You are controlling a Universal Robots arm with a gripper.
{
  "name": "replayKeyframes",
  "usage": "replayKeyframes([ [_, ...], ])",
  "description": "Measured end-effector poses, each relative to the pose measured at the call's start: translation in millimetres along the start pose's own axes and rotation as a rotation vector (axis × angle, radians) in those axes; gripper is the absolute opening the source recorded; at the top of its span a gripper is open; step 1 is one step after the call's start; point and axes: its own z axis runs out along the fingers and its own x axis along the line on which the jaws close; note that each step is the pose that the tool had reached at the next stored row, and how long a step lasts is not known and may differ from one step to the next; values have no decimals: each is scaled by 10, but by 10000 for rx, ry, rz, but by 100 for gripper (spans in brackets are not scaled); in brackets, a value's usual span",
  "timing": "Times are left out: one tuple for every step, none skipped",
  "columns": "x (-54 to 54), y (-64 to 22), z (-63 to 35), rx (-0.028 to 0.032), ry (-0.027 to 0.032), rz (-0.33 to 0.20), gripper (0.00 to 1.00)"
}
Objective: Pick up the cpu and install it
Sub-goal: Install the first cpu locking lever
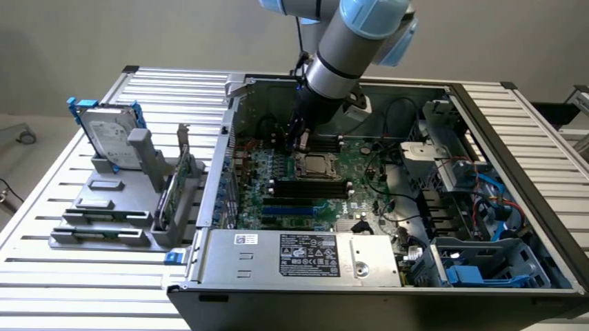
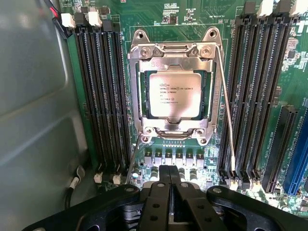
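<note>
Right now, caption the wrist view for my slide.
Shut gripper hovers over the cpu seated in the motherboard socket.

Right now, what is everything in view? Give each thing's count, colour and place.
table: 1, silver slats, under everything
case: 1, dark grey, open, on the table
motherboard: 1, green, inside the case
socket: 1, metal-framed, on the motherboard
cpu: 1, silver-grey, lying in the socket
RAM slots: several, black, either side of the socket
power supply: 1, silver, at the case's near edge
fixture: 1, grey, on the table at the exterior view's left
hard drive: 1, silver with blue bracket, upright on the fixture
arm: 1, grey and light blue, reaching into the case
gripper: 1, black, shut, holding nothing, above the motherboard near the socket
</note>
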Motion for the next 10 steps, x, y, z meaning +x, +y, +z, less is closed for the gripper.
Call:
replayKeyframes([
  [0, -10, 3, 0, 1, 0, 11],
  [-3, -49, 16, -2, 1, 1, 11],
  [-4, -92, 30, -5, 6, -3, 11],
  [-6, -133, 45, -6, 19, -7, 11],
  [-9, -177, 59, -5, 34, -12, 11],
  [-10, -217, 72, -5, 50, -18, 11],
  [-12, -262, 88, -5, 66, -19, 11],
  [-13, -293, 97, -6, 75, -5, 11],
  [-13, -315, 101, -12, 91, 15, 11],
  [-13, -328, 100, -20, 110, 51, 11],
])
